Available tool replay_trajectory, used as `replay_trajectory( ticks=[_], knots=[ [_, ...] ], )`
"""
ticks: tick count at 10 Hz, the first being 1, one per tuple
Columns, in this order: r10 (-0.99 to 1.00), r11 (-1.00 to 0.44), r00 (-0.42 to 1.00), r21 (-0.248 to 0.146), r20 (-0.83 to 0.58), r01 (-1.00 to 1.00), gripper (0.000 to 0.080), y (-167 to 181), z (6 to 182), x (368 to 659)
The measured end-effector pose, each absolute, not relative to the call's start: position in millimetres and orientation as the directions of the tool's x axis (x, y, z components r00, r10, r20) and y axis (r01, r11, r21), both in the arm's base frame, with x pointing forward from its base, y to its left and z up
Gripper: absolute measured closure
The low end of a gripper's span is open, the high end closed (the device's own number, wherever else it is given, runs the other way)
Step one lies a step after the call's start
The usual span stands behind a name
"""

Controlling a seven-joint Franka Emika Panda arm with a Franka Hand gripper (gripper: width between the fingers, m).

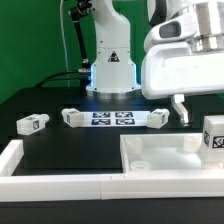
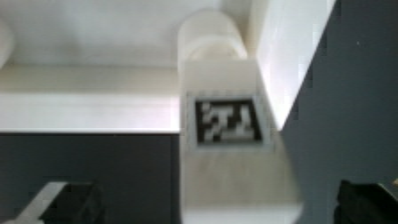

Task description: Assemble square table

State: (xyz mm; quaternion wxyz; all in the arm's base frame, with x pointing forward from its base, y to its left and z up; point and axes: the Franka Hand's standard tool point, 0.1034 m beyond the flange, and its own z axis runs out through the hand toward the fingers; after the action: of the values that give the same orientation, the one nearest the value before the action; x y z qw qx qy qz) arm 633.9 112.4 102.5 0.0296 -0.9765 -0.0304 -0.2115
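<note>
The white square tabletop [image 1: 160,158] with its raised rim lies at the front on the exterior view's right. One white tagged leg [image 1: 213,135] stands at its near right corner. My gripper [image 1: 202,112] hangs just above this leg, open. In the wrist view the leg [image 2: 228,120] runs between my two dark fingertips [image 2: 64,202], which stand wide apart and clear of it; the tabletop [image 2: 89,95] lies beside it. Three more tagged legs lie on the black table: one at the left [image 1: 32,123], one [image 1: 73,117] and another [image 1: 157,118] either side of the marker board.
The marker board [image 1: 112,118] lies flat in front of the robot base [image 1: 110,70]. Low white border strips [image 1: 20,160] run along the front and the exterior view's left edge of the table.
</note>
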Motion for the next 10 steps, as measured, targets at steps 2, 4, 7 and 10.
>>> replay_trajectory(
  ticks=[2,4,7,10],
  knots=[
    [0.049,-0.997,0.96,-0.047,0.277,0.064,0.015,109,94.5,628],
    [0.052,-0.997,0.989,-0.052,0.141,0.06,0.015,114,93.7,630],
    [0.055,-0.997,0.998,-0.054,0.008,0.055,0.015,116,82.9,636],
    [0.014,-0.998,1.0,-0.055,0.004,0.014,0.015,118,80.5,635]
  ],
)
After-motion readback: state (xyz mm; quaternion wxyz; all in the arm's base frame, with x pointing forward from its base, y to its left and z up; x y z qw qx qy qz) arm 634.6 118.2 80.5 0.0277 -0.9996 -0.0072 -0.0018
